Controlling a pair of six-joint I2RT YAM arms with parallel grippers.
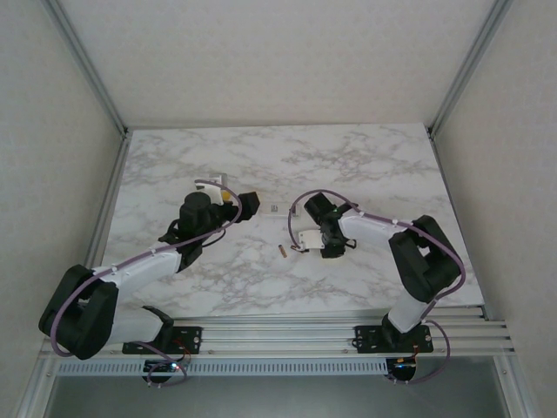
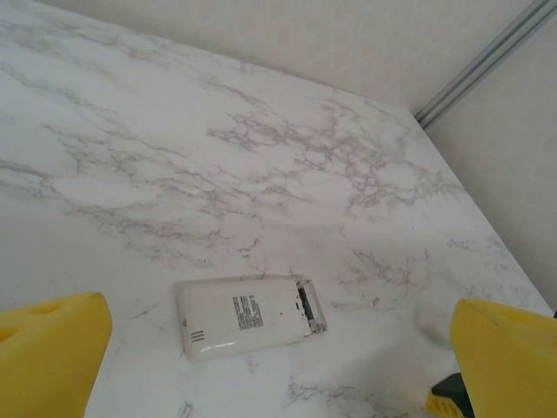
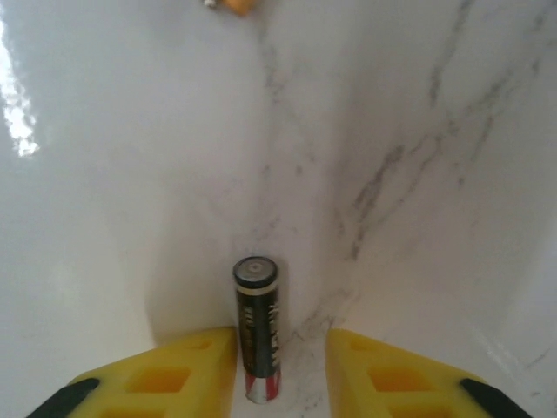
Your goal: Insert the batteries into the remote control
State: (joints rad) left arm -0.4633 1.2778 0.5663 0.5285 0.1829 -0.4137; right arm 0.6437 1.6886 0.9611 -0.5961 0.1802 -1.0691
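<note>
Marble-patterned table carries everything. On the left, the left gripper hangs with its yellow fingers spread wide apart. Just ahead of it the white remote lies flat, back side up. Its long axis runs across the left wrist view, with the uncovered battery bay at the right-hand end. On the right, the right gripper has its jaws apart astride one battery lying on the marble. The battery's long axis runs along the fingers, straight away from the wrist camera, grey end cap pointing away, red band nearest. The finger on the view's left sits against it or nearly so; a gap shows on the other side.
</note>
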